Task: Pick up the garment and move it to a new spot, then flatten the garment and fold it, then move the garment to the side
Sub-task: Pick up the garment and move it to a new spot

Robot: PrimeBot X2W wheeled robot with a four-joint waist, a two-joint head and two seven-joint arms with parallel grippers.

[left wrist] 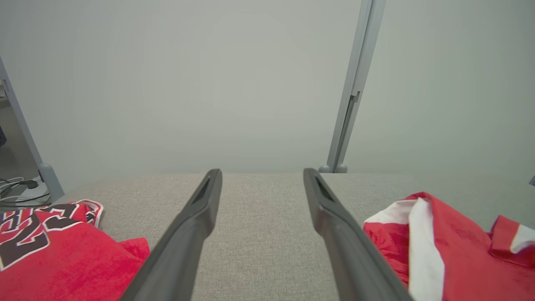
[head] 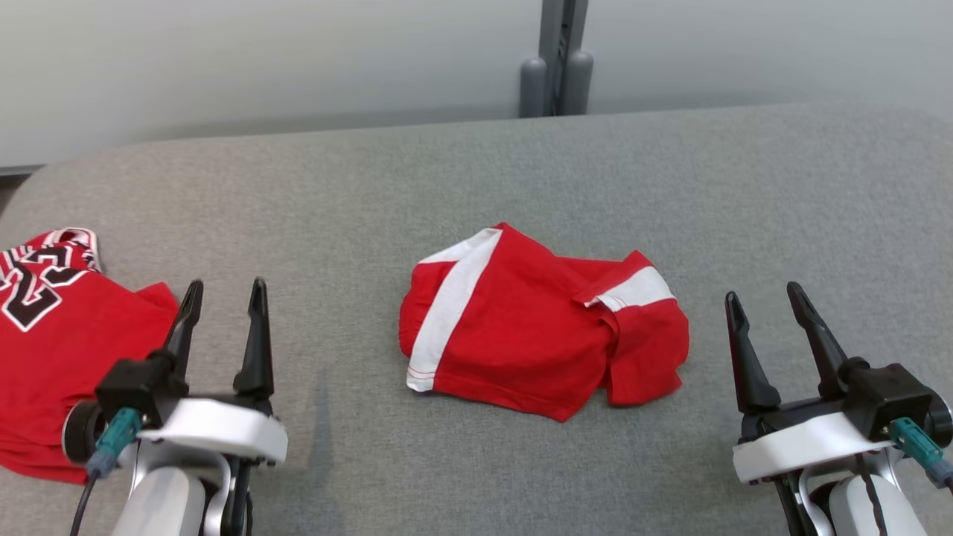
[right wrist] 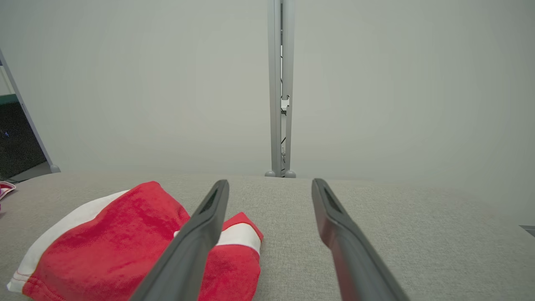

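**A:** While both arms wait low, how does the grey table [head: 476, 164] look to you?

**B:** I take the post [head: 555, 67] at the far edge as my mark. The red garment [head: 521, 327] lies bunched straight in front of the post, mid-table. A numbered jersey [head: 59, 350] lies well to the left of the post, about level with the red garment. My left gripper [head: 227, 283] sits near and left of the post's line and my right gripper [head: 762, 290] near and right, both with fingers spread and nothing between them.

**A:** So the pick-up hasn't begun?

**B:** I judge not. I'd bring each gripper in toward the post's line and pinch an outer edge. The left would take it by the long white stripe [head: 450, 298] and the right by the folded-over flap [head: 633, 290], so the cloth lifts open, not as a lump
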